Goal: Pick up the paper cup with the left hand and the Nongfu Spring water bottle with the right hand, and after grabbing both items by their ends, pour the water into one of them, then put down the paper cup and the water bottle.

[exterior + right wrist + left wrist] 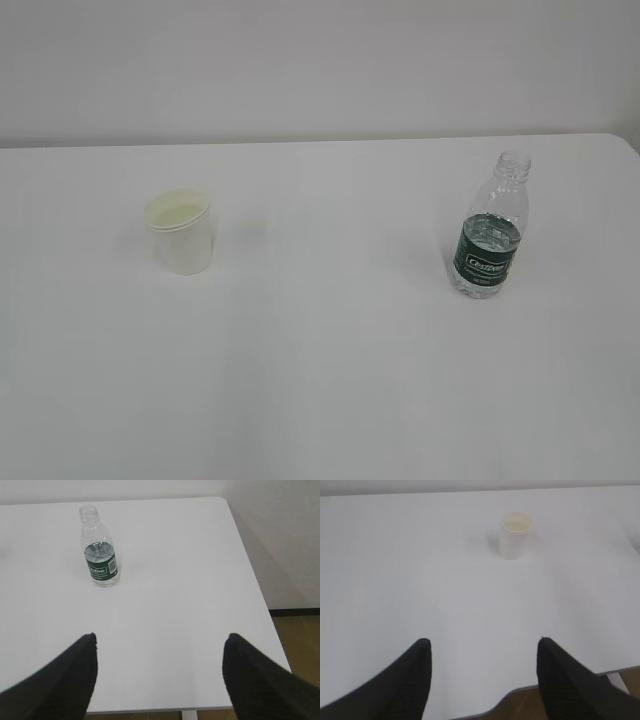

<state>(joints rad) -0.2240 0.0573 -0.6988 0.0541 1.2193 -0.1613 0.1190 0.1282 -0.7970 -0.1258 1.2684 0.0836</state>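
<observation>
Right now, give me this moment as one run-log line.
stage: pre-grasp | paper cup: upright on table, untouched | water bottle: upright, uncapped, untouched | left gripper: jaws open, short of cup | right gripper: jaws open, short of bottle

one paper cup [181, 231] and one water bottle [489, 230] stand on a single white table [330, 380]. two black grippers, left [482, 680] and right [159, 677], complete the count.

On the white table [320, 380], only the paper cup [182, 231] at the left and the C'estbon water bottle [489, 231] at the right stand upright, well apart. Bare tabletop lies between them, along the near side and around each.
</observation>
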